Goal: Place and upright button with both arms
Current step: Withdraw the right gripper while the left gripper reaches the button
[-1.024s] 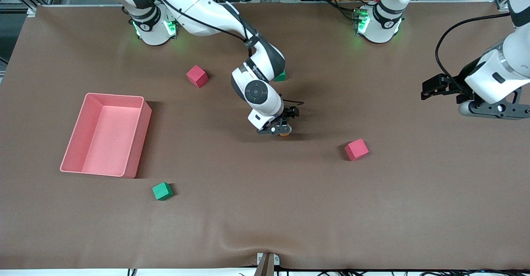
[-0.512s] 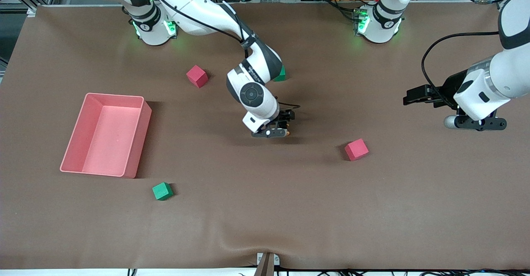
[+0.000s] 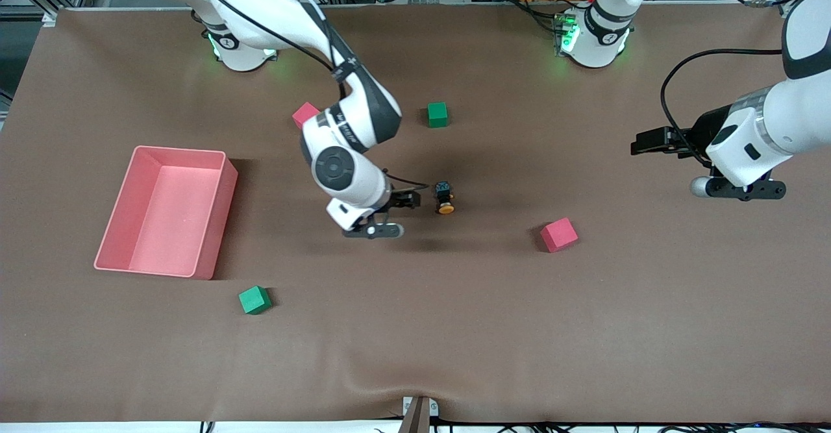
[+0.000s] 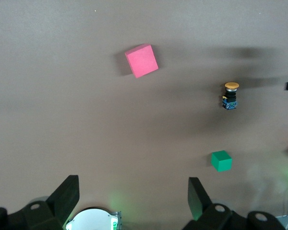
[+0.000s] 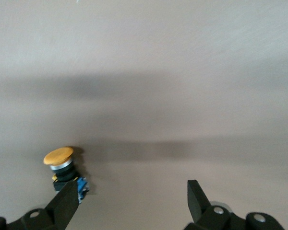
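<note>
The button [image 3: 445, 199] lies on its side on the brown table, orange cap toward the front camera, black body away from it. It also shows in the right wrist view as the button [image 5: 62, 165], just outside one finger, and in the left wrist view as the button [image 4: 230, 95]. My right gripper [image 3: 375, 230] hovers open beside it, toward the right arm's end, with nothing between its jaws [image 5: 132, 191]. My left gripper [image 3: 740, 189] hangs open and empty [image 4: 133, 191] over the left arm's end of the table, well apart from the button.
A red cube [image 3: 559, 234] lies between the button and my left gripper. A green cube [image 3: 437, 114] sits farther from the front camera than the button. Another red cube [image 3: 304, 113] is half hidden by the right arm. A pink tray [image 3: 221, 206] and a green cube [image 3: 254, 300] lie toward the right arm's end.
My right gripper has drawn away from the button toward the tray, leaving the button uncovered on the table. My left arm has shifted slightly inward over the table.
</note>
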Available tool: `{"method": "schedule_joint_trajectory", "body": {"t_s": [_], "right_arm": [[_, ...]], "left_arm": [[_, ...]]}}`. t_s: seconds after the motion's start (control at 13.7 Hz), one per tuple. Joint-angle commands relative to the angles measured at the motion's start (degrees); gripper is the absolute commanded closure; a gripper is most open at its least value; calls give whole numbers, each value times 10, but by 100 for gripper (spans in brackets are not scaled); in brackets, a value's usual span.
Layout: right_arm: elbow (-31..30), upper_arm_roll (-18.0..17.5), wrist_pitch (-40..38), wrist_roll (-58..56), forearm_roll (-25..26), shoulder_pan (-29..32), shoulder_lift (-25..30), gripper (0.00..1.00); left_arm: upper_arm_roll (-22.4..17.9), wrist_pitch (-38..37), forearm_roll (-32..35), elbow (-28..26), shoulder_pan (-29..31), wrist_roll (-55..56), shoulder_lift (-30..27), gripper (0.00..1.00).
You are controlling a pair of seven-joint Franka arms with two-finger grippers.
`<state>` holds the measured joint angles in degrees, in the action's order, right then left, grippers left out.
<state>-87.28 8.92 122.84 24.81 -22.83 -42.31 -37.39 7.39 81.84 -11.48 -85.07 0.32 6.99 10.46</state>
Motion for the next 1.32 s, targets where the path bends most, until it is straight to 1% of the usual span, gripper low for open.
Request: {"method": "schedule_joint_trajectory", "body": {"t_s": [0.0, 0.07, 0.22, 0.29, 0.37, 0.44, 0.51, 0.59, 0.66, 0.8, 0.88, 0.95, 1.1, 1.24], "right_arm": [[-74, 36, -2, -55, 1, -1, 80, 0], [-102, 57, -1, -87, 1, -1, 111, 0], [-162, 87, -2, -137, 4, -1, 182, 0], [-194, 100, -2, -149, 17, -1, 223, 0], [-213, 110, -7, -153, 56, -1, 264, 0], [-216, 122, -34, -153, 108, 2, 293, 0], [-208, 129, -78, -153, 156, 6, 313, 0], [-204, 138, -104, -155, 180, 13, 333, 0], [-204, 139, -118, -165, 185, 30, 348, 0], [-197, 126, -166, -244, 186, 100, 363, 0], [-182, 103, -185, -272, 187, 139, 366, 0], [-168, 88, -202, -286, 189, 174, 366, 0], [-140, 76, -232, -314, 220, 215, 366, 0], [-127, 58, -249, -345, 227, 265, 368, 0]], "left_arm": [[0, -13, -3, 10, 1, 9, 6, 0], [0, -12, -2, 10, -2, 12, 6, 0], [2, -12, -3, 10, -4, 16, 18, 0], [2, -12, -2, 10, -5, 16, 25, 0], [3, -10, -8, 10, -5, 17, 35, 0], [4, -10, -16, 10, -5, 21, 49, 0], [5, -8, -23, 12, -6, 28, 60, 0], [5, -6, -28, 22, -17, 45, 70, 0], [5, -6, -30, 34, -27, 66, 83, 0], [5, -6, -31, 49, -59, 101, 107, 0], [6, -6, -32, 56, -72, 123, 119, 0], [5, -6, -42, 63, -90, 169, 129, 0], [6, -6, -54, 68, -114, 234, 148, 0], [5, -6, -61, 67, -131, 251, 166, 0]]}}
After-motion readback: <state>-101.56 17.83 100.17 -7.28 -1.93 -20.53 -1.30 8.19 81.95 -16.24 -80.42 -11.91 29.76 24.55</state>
